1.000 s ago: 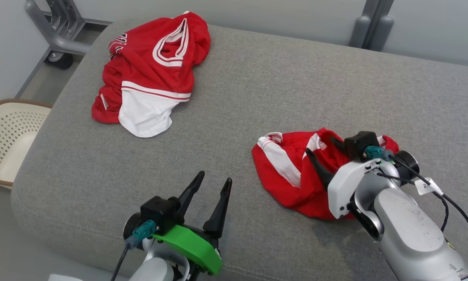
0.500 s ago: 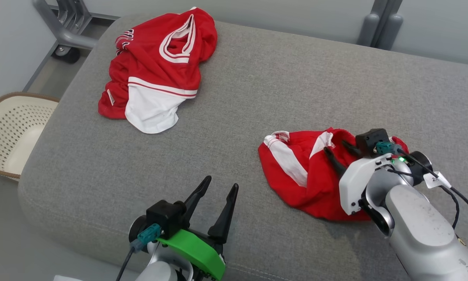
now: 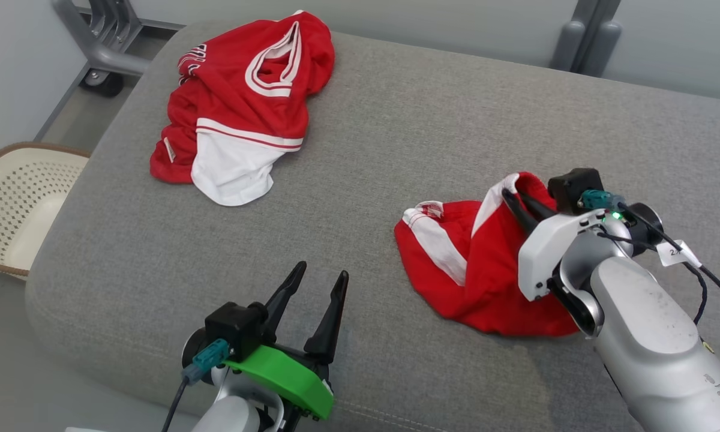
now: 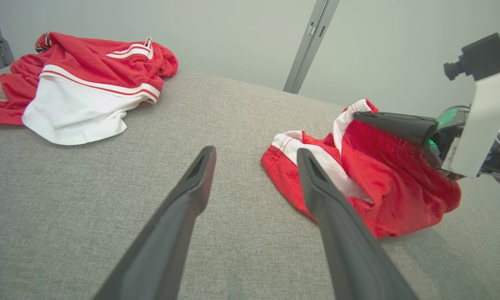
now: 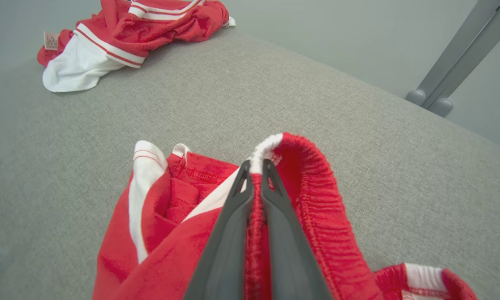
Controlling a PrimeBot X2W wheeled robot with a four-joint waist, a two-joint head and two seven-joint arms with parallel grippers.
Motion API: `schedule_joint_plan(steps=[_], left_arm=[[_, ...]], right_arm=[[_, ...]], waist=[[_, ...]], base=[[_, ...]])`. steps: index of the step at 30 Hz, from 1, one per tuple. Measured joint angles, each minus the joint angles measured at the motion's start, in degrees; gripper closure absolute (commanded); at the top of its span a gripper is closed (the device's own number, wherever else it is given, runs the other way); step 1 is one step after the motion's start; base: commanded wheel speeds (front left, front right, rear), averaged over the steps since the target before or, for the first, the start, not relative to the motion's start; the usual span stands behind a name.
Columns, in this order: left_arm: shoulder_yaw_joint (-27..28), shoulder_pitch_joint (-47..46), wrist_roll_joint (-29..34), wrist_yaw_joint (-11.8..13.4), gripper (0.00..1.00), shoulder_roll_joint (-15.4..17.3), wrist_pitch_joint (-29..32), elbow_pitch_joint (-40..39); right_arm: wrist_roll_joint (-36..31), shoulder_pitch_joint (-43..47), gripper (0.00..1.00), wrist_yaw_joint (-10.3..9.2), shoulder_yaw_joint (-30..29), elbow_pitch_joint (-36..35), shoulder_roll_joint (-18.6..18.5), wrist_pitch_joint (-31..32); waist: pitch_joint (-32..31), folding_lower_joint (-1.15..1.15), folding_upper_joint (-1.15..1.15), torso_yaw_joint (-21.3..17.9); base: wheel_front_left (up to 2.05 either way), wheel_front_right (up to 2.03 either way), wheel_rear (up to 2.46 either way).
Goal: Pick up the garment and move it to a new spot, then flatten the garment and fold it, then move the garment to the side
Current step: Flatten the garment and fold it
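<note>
Pinched the elasticated waistband of the red shorts (image 5: 316,200) between the fingers of the right gripper (image 5: 256,166), pressed together on the fabric, with a loop of waistband standing just above the tips. Left the rest of the shorts crumpled on the grey cushion (image 3: 396,120), toward its near right part, with only the gripped edge raised off its surface. Held the left gripper (image 3: 323,273) over the cushion's near edge, apart from the shorts, fingers spread and empty. Noted a bunched red-and-white jersey (image 3: 240,102) at the cushion's far left corner, well apart from the shorts. Judged this as the first step, the pick-up: grasp made, carry not yet done. Called next for a lift high enough to clear the cushion, then a carry to a bare stretch of it, with care against a slip from so narrow a pinch on slick fabric.
</note>
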Motion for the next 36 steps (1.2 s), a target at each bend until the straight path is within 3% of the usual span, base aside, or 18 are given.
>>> schedule_joint_plan(steps=[6,13,22,27,36], left_arm=[[1.1,0.2,0.4,0.0,0.0,0.3,0.0,-0.4],[1.4,0.4,0.7,0.0,0.0,0.5,0.0,-0.6],[5.1,0.6,0.1,0.1,0.0,1.5,0.0,-1.5],[7.2,0.2,-0.8,0.6,0.0,2.5,0.1,-0.9],[7.7,-4.2,-1.9,0.4,0.0,5.3,6.3,4.9]], right_arm=[[2.2,-0.5,1.0,0.01,-2.1,-4.9,0.3,-5.7],[2.0,0.6,1.0,0.51,-2.2,-10.1,-3.4,-11.9],[3.0,13.4,1.0,1.01,0.4,-11.0,-4.6,-12.2],[3.9,17.5,1.0,1.02,2.3,-11.7,-4.6,-12.5],[2.2,19.3,1.0,1.53,5.0,-10.6,-7.7,-13.4]], waist=[[-0.5,0.0,0.0,-3.0],[-0.8,0.0,0.0,-7.6],[-0.4,0.0,0.0,-15.1],[0.4,0.0,0.0,-18.8],[2.4,0.0,0.0,-24.2]], base=[[0.0,0.0,0.0],[0.0,0.0,0.0],[0.0,0.0,0.0],[0.0,0.0,0.0],[0.0,0.0,0.0]])
